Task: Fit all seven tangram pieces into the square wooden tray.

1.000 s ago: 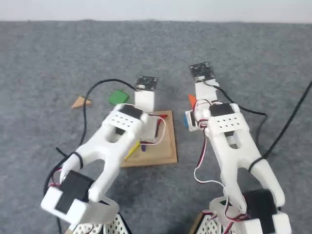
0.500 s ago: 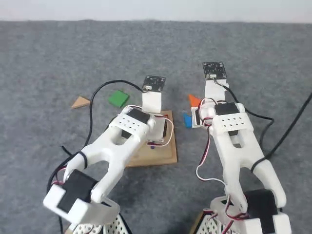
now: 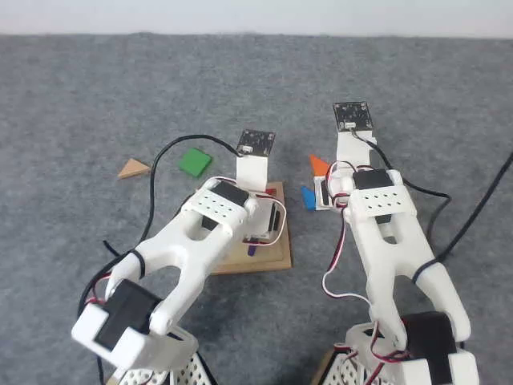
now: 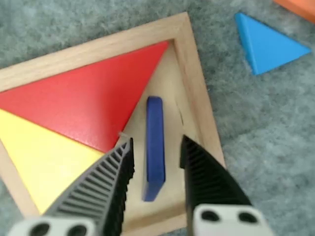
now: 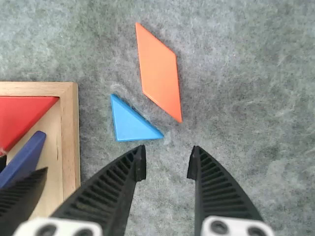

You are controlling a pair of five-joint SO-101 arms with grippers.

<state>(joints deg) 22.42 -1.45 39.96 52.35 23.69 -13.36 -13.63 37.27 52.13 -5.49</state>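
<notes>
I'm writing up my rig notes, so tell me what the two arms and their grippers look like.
The left arm and right arm are white plastic with black motors, hole-dotted wrist blocks, thin red and white wires and black cables. The left gripper and right gripper have dark ribbed fingers.

Bright, even, diffuse light. Shadows soft and faint: thin shade along tray (image 4: 197, 98) inner wall. Carpet (image 3: 80, 96) evenly lit.

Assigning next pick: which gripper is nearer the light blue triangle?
Right. Right gripper hangs just beside the light blue triangle; left gripper is over the tray, around the dark blue piece.
</notes>
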